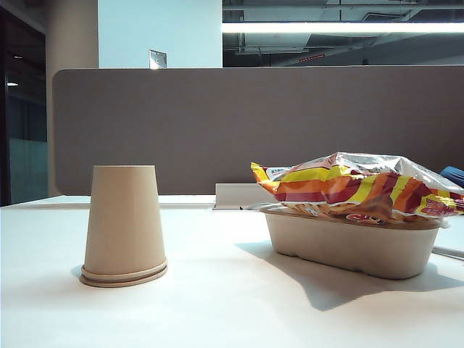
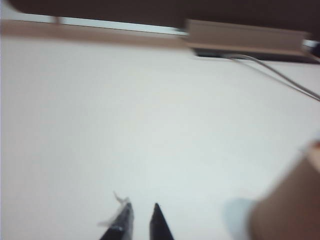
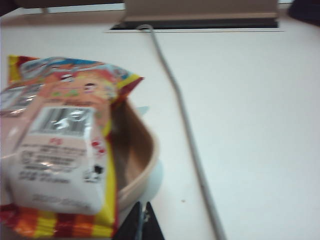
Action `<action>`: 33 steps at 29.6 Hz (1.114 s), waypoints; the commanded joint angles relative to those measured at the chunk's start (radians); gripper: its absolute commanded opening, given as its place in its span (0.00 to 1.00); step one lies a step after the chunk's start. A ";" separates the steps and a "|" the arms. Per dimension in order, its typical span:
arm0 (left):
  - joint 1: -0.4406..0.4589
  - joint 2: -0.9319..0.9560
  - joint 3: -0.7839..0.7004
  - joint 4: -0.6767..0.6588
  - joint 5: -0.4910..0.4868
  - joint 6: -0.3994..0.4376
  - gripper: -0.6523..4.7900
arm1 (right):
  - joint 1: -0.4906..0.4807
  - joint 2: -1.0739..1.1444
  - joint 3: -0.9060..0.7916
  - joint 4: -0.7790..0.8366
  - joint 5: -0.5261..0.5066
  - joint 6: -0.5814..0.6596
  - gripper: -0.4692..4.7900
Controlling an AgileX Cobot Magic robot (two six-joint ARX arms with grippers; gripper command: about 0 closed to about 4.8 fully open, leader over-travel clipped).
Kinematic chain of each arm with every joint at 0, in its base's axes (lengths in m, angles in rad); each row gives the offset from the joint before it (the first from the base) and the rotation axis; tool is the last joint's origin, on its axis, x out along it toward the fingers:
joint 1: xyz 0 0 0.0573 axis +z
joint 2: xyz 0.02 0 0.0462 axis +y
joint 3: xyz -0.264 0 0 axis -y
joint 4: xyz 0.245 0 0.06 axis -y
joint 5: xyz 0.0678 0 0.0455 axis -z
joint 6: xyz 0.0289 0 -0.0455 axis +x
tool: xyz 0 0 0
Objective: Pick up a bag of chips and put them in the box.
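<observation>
We see the bag of chips (image 1: pixel 355 187) lying across the box (image 1: pixel 355 246) on the right side of the white table (image 1: pixel 217 290), its ends overhanging the rim. An upturned paper cup (image 1: pixel 124 225) stands well apart to the left. Our left gripper (image 2: pixel 140 220) hovers over bare table just beside the cup, its fingers nearly together and holding nothing. Our right gripper (image 3: pixel 142 220) sits at the near edge of the box, jaws closed and empty, beside a grey cable (image 3: pixel 185 125) running across the table.

Bright overhead light, soft shadows, blurred wrist views
</observation>
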 commanded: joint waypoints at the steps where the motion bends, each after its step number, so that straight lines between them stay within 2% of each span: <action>1: 0.092 0.001 -0.005 -0.003 -0.003 0.000 0.22 | -0.046 0.000 0.001 0.008 -0.001 0.002 0.09; 5: 0.188 0.001 -0.005 -0.003 -0.003 0.000 0.22 | -0.087 0.000 0.001 0.008 0.000 0.002 0.09; 9: 0.235 0.001 -0.005 -0.003 -0.003 0.000 0.22 | -0.105 0.000 0.001 0.008 -0.001 0.002 0.09; 33: 0.242 0.001 -0.005 -0.003 -0.003 0.000 0.22 | -0.105 0.000 0.001 0.008 -0.001 0.002 0.09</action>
